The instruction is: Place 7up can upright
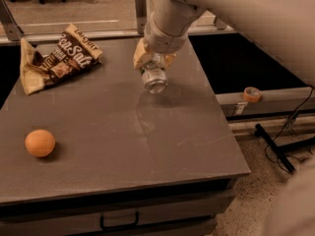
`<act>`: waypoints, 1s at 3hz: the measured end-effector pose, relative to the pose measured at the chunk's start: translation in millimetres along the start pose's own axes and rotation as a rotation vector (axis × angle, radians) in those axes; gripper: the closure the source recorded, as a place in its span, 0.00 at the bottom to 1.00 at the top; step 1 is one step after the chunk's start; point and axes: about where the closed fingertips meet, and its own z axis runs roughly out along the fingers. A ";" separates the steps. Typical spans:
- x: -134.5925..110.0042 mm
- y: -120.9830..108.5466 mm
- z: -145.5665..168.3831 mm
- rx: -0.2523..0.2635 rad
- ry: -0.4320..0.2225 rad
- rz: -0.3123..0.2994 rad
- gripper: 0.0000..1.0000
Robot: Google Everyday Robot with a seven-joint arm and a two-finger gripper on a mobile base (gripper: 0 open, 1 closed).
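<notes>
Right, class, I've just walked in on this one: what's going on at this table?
A one-armed robot is handling the 7up can. Its gripper is over the far middle of the grey table, fingers closed on the can, which is tilted with one end toward the camera, so it is not upright yet. Whether it touches the tabletop is unclear. A crumpled chip bag lies far left and an orange sits front left, both apart from the can.
</notes>
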 end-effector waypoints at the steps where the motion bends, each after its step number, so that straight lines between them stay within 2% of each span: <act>1: 19.5 1.5 -24.3 -0.145 -0.124 -0.068 1.00; 2: 23.6 13.5 -40.0 -0.254 -0.273 -0.134 1.00; 3: 5.4 35.0 -59.3 -0.347 -0.453 -0.186 1.00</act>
